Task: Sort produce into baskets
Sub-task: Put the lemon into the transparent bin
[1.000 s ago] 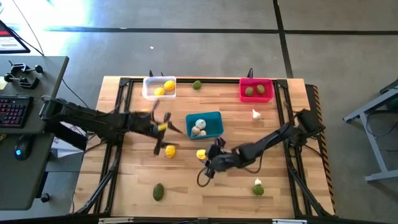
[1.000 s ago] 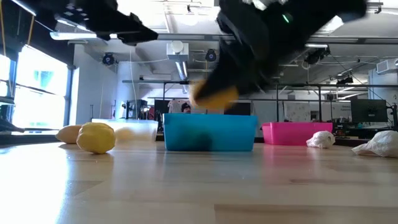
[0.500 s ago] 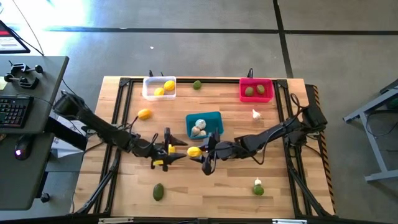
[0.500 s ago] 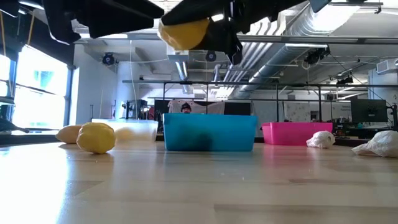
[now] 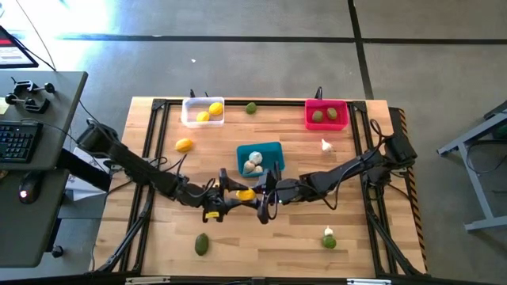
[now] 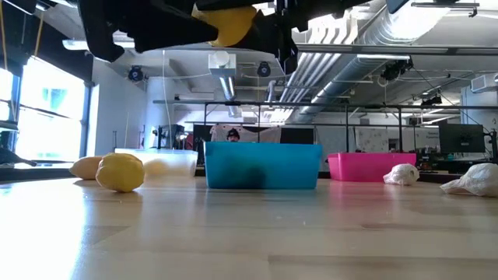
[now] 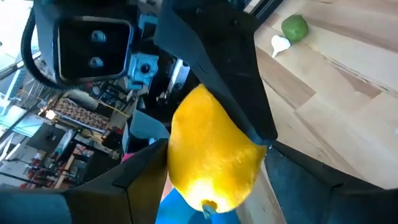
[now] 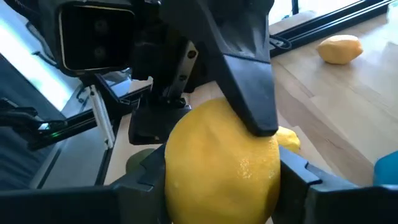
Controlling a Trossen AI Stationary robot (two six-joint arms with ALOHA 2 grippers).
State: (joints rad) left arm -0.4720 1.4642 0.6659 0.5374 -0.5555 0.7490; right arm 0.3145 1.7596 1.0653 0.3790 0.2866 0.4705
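Meeting mid-table, right gripper [image 5: 264, 195] fingers clamped on lemon [image 5: 245, 194], left gripper fingers still closing around it; bare wood frontward.

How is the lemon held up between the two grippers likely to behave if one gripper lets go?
The lemon looks rounded and smooth, so it may slip or twist in one grip. Both the left gripper and right gripper meet on it above the table; dropped, it would probably roll.

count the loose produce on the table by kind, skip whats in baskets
lemons: 2
green fruits: 3
garlic: 2
total: 7
held lemon in the right claw not counted
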